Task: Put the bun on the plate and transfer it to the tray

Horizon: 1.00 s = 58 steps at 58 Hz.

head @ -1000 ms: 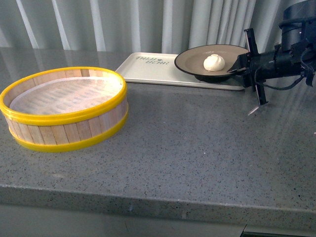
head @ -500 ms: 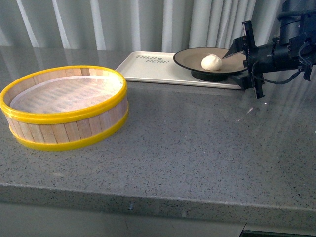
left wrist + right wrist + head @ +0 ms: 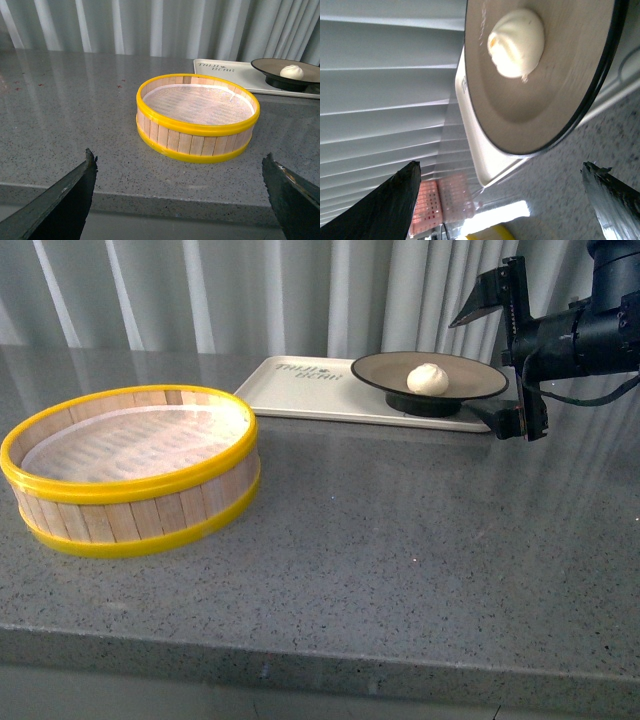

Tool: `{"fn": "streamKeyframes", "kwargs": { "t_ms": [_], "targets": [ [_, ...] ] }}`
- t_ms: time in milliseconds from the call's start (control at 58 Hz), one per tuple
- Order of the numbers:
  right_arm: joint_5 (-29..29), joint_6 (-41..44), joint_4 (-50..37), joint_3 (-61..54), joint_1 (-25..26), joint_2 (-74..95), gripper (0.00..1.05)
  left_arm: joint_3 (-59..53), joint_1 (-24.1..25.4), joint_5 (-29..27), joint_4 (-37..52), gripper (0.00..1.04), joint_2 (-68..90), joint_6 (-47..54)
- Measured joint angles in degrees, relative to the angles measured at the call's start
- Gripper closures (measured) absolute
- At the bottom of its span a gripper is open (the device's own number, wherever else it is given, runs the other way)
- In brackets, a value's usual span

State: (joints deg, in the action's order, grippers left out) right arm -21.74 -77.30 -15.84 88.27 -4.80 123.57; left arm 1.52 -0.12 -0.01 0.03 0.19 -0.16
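The white bun [image 3: 427, 378] lies in the middle of the brown, black-rimmed plate [image 3: 375, 369]. The plate stands on the right end of the cream tray [image 3: 300, 386] at the back of the counter. My right gripper [image 3: 478, 365] is open at the plate's right edge, one finger above rim height and one low beside the tray; neither touches the plate. In the right wrist view the bun [image 3: 516, 42], plate [image 3: 560, 100] and tray [image 3: 477, 150] lie just beyond the open gripper [image 3: 500, 167]. My left gripper [image 3: 178, 156] hangs open at the counter's front edge, far from the bun [image 3: 291, 71], plate [image 3: 262, 65] and tray [image 3: 220, 70].
A yellow-rimmed wooden steamer basket [image 3: 130, 470] stands on the left of the grey stone counter [image 3: 400, 540], directly ahead of the left gripper as the basket [image 3: 197, 115] shows in its view. White curtains hang behind the counter.
The right gripper let go of the plate's rim, opened wide and drew slightly up and to the right. The plate with the bun settled onto the tray.
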Motion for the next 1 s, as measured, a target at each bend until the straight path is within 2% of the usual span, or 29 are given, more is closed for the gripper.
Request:
{"fn": "streamKeyframes", "kwargs": {
  "t_ms": [190,345,483,517,534,569,586,621,672,776,862,1000],
  "targets": [
    [2.9,-0.9,-6.0,-17.8,-3.5,-14.9,0.08,0.0,0.0,0.0,0.0,0.07,0.0,0.0],
    [6.4,5.7,-6.8,-36.2,-5.9,-32.2,0.08,0.0,0.0,0.0,0.0,0.07,0.0,0.0],
    [7.9,8.5,-7.6,-37.4,-5.8,-33.2,0.09,0.0,0.0,0.0,0.0,0.07,0.0,0.0],
    [16.3,15.1,-14.9,-40.3,-6.3,-33.0,0.15,0.0,0.0,0.0,0.0,0.07,0.0,0.0],
    [18.4,17.4,-17.0,-41.1,-6.4,-32.9,0.17,0.0,0.0,0.0,0.0,0.07,0.0,0.0],
    [25.6,28.4,-24.3,-44.7,-6.4,-33.0,0.24,0.0,0.0,0.0,0.0,0.07,0.0,0.0],
    [26.2,29.6,-25.8,-45.6,-6.4,-33.2,0.26,0.0,0.0,0.0,0.0,0.07,0.0,0.0],
    [30.4,40.0,-30.9,-49.1,-6.2,-34.3,0.33,0.0,0.0,-0.1,0.0,0.07,0.0,0.0],
    [31.1,52.7,-34.5,-52.8,-5.6,-36.5,0.42,0.0,0.0,-0.1,0.0,0.07,0.0,0.0],
    [30.4,67.7,-37.2,-58.6,-4.0,-41.4,0.6,0.0,0.0,0.0,0.0,0.07,0.0,0.0],
    [29.6,72.7,-37.9,-63.1,-2.9,-44.5,0.74,0.0,0.0,0.0,0.0,0.07,0.0,0.0],
    [27.8,75.8,-38.3,-69.0,-1.7,-49.0,0.97,0.0,0.0,0.0,0.0,0.07,0.0,0.0]
  ]
}}
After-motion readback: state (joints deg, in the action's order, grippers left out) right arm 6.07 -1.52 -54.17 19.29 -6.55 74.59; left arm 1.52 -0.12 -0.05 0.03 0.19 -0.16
